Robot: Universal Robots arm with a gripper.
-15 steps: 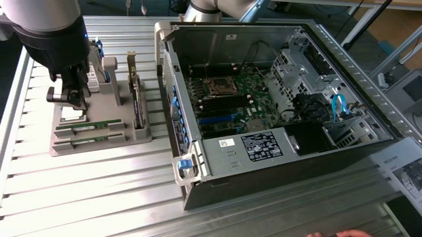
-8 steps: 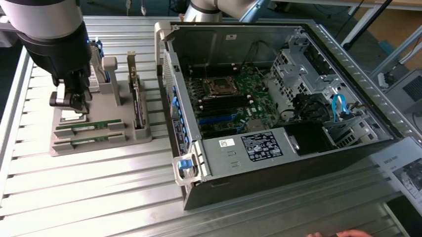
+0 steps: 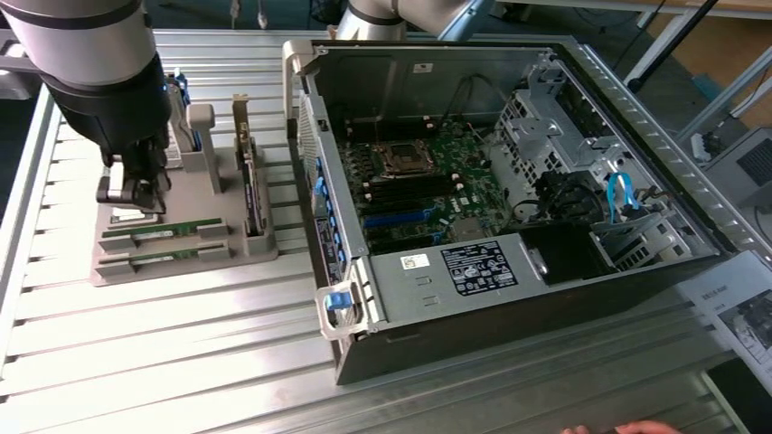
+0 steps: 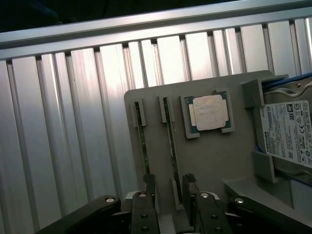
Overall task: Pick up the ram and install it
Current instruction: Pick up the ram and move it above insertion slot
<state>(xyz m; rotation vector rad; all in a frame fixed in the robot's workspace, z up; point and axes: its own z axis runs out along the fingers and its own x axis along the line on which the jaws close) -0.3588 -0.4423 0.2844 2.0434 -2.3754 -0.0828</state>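
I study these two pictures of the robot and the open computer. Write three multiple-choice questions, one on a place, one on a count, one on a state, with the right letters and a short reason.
1. Where is the gripper?
A. Above the grey holder beside the computer case.
B. Inside the case.
C. Over the power supply.

2. How many ram sticks lie in the holder?
A. One.
B. Two.
C. Four.

3. How do the jaws stand?
A. Open, either side of one ram stick.
B. Shut on a lifted stick.
C. Shut, holding nothing.

1 A: the exterior view shows it over the holder, outside the case.
2 B: two green sticks sit in slots beside the processor.
3 A: a finger stands each side of the stick nearer the processor.
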